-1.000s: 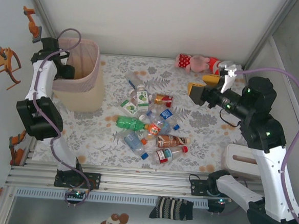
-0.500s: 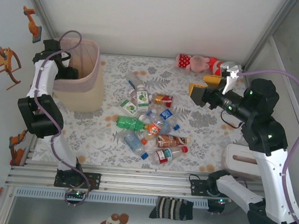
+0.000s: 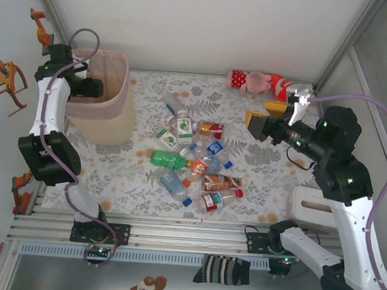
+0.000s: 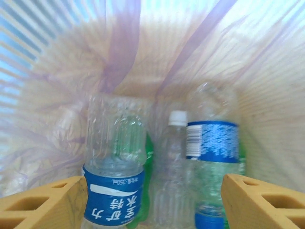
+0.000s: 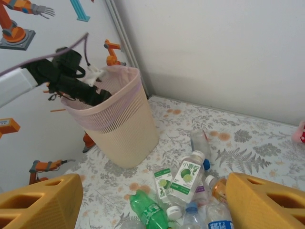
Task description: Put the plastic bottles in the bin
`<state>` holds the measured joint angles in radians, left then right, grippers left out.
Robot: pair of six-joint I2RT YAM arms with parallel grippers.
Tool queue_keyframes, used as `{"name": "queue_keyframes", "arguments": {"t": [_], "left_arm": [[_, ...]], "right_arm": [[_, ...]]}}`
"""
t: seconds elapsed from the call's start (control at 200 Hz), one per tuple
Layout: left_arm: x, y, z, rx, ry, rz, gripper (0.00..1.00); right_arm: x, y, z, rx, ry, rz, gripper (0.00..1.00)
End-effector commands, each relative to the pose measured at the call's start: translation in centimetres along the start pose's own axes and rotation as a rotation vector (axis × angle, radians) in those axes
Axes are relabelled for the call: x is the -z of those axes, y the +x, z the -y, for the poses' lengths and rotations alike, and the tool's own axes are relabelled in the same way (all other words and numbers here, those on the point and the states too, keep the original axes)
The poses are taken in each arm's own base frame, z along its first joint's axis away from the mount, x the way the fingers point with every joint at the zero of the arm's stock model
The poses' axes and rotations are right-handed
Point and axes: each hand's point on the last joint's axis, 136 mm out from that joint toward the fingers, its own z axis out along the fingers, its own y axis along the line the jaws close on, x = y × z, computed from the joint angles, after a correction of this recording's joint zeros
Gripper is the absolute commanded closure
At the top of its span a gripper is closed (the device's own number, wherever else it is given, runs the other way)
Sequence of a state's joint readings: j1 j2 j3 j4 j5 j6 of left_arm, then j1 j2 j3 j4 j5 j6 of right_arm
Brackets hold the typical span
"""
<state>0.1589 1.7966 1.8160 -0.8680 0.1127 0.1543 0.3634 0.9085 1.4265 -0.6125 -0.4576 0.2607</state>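
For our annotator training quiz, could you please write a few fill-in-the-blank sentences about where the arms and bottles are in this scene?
1. The left end effector is inside the bin with its jaws ____.
2. In the bin, the clear bottle between the two blue-labelled bottles has a ____ cap.
3. The right end effector hovers above the table, holding ____.
4. The green bottle on the table lies on its ____.
Missing words: open; white; nothing; side.
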Motion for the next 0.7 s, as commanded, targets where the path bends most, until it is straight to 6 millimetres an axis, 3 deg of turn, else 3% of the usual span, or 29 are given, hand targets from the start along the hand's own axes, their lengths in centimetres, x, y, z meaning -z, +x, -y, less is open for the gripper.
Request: {"name": "queue_keyframes", "arguments": {"t": [0.0,0.215,0.381,0.501,0.696], "left_arm": [[4.5,-2.8,1.9,0.042,0.099,0.134,0.27],[10.1,-5.1,5.3,0.065,0.239,0.266,0.28],[13.7,-5.7,8.7,0.047,0.307,0.335,0.28],[15.2,-5.6,11.9,0.024,0.349,0.356,0.29],[16.0,-4.9,17.4,-0.028,0.371,0.369,0.31]], "right_arm": [[0.2,0.8,0.8,-0.008,0.046,-0.029,0.23],[-0.3,2.7,2.0,-0.026,0.093,-0.089,0.23],[-0.5,3.9,2.9,-0.037,0.123,-0.110,0.24],[-0.7,4.4,3.5,-0.040,0.151,-0.121,0.24],[-0.8,4.8,4.3,-0.039,0.190,-0.134,0.24]]}}
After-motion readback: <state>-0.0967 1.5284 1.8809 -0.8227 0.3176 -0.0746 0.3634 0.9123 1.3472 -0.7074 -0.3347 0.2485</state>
